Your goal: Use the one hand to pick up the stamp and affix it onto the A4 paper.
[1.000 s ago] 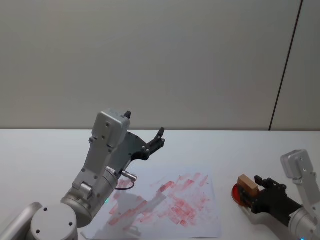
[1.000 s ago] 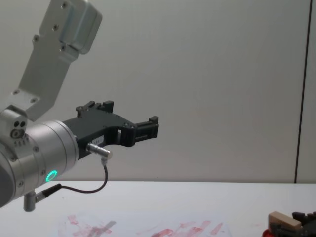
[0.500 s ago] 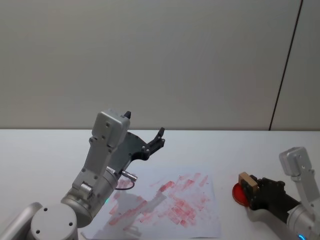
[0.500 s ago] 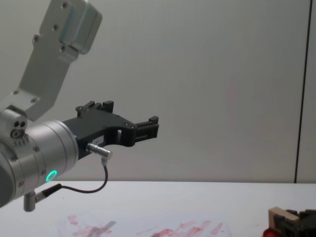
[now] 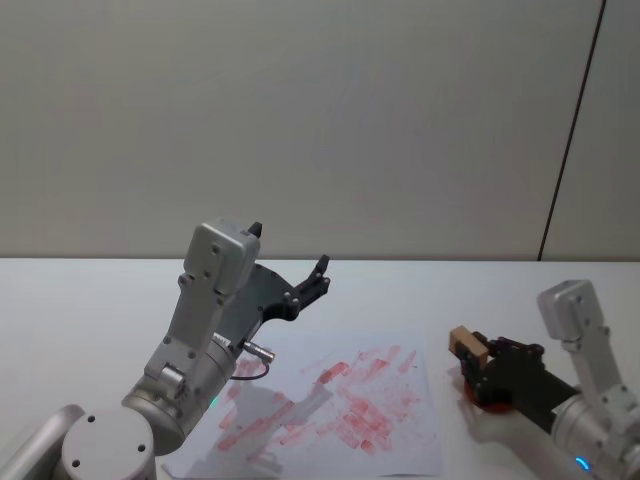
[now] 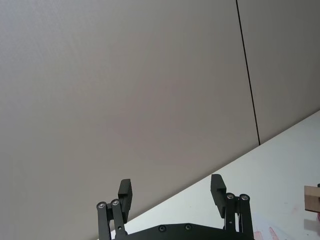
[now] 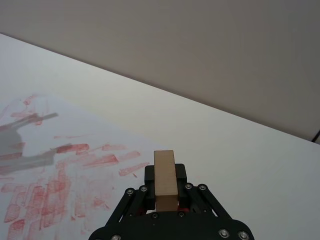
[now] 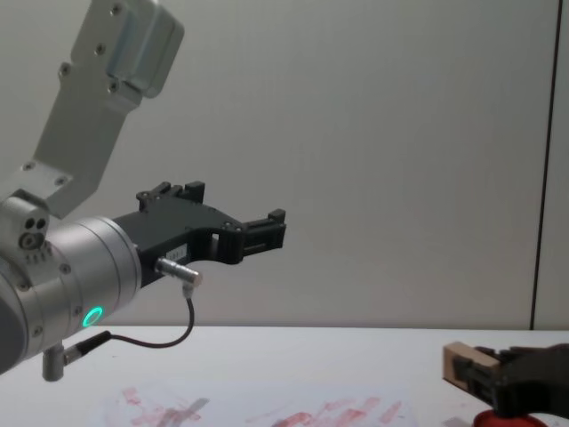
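Your right pincer [image 5: 474, 355] is gripping the stamp [image 5: 465, 342] and has been carrying it off the red pad [image 8: 498, 419] toward the paper [image 5: 330, 400]. Pressing down is likely coming next. Your left pincer [image 5: 316, 277] is hanging open, parked up high.

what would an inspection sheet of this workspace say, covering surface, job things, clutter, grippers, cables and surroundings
surface: white table, bare apart from the items below
stamp: pale wooden block held off the table, just right of the paper's right edge
A4 paper: white sheet lying flat, covered in red stamp prints and smears
ink pad: red round pad on the table under the right gripper
clutter: nothing seen
right gripper: shut on the stamp, low over the pad
left gripper: open, raised above the paper's left side, holding nothing
cables: thin black cable looping from a connector on the left wrist
surroundings: plain grey wall with a dark vertical seam
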`<state>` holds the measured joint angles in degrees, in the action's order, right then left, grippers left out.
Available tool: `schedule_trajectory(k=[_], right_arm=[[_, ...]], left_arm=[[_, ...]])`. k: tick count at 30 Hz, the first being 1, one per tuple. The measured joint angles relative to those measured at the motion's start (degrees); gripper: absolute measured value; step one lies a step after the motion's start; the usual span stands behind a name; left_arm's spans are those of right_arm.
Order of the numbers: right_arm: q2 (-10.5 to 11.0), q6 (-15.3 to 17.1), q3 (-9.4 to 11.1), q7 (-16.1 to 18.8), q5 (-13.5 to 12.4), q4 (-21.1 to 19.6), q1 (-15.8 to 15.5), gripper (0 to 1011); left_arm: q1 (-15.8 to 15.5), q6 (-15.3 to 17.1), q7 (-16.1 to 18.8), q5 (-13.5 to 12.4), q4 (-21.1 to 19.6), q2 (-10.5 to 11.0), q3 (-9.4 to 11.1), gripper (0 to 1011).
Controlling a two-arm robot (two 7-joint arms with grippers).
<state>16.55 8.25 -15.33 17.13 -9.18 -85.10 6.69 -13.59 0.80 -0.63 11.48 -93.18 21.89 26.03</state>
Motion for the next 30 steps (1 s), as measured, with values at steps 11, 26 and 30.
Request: schedule_trajectory(k=[11, 26, 30], right_arm=[[-1.87, -0.24, -1.64, 1.33, 1.34, 0.57, 1.16, 217], [-4.21, -0.17, -3.52, 1.49, 3.69, 4.51, 2.91, 217], [-4.78, -0.19, -3.99, 1.73, 4.22, 5.84, 3.36, 217]], left_arm=[[0.00, 0.00, 0.00, 0.00, 0.00, 0.00, 0.00, 1002], [0.00, 0.00, 0.00, 0.00, 0.00, 0.00, 0.00, 1003], [0.00, 0.00, 0.00, 0.00, 0.00, 0.00, 0.00, 1003]])
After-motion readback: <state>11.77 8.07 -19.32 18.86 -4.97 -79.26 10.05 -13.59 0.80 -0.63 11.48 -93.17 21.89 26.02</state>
